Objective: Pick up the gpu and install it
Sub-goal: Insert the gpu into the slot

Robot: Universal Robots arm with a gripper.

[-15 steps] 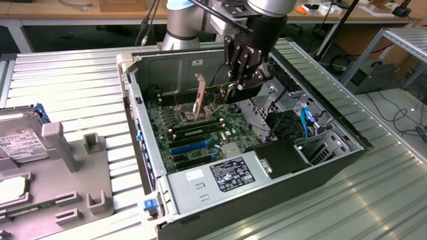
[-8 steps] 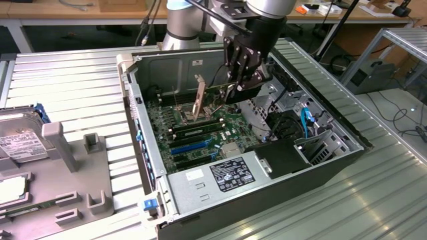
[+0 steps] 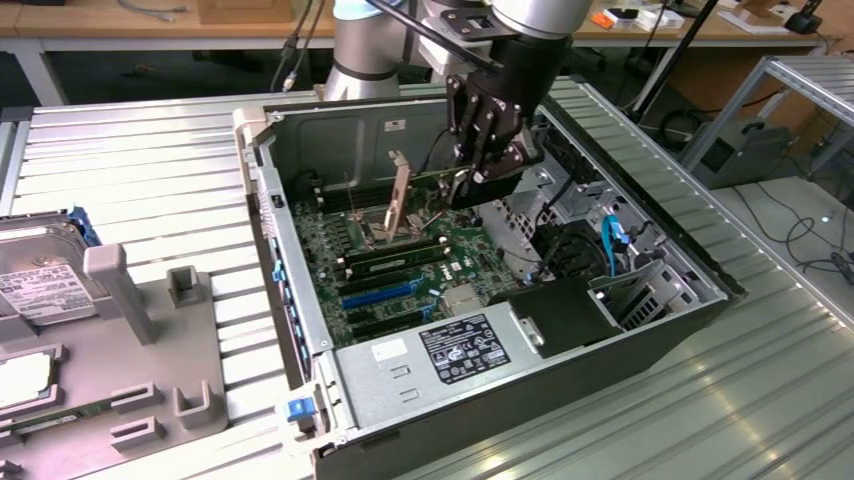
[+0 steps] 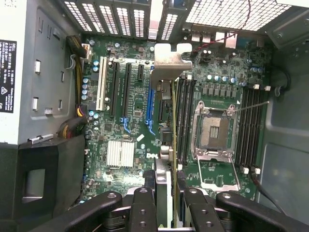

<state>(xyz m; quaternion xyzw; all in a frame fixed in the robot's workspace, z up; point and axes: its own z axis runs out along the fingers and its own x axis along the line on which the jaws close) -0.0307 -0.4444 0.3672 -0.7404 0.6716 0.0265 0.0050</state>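
We see the gripper down inside the open PC case, approx. 12 o'clock from the case's middle in the ext. view. Jaws are part-closed & pinching the gpu, clamped from both faces. The card stands on edge, upright, over the motherboard, bracket end toward the vented rear wall. It sits betw. the blue-tipped slot & the memory slots, w/ the CPU socket just past those. We can't tell if its lower edge touches the board. Power supply is at 6 o'clock of the case. Hard drive lies by a grey tray at 9 o'clock in the ext. view, well apart from the case.
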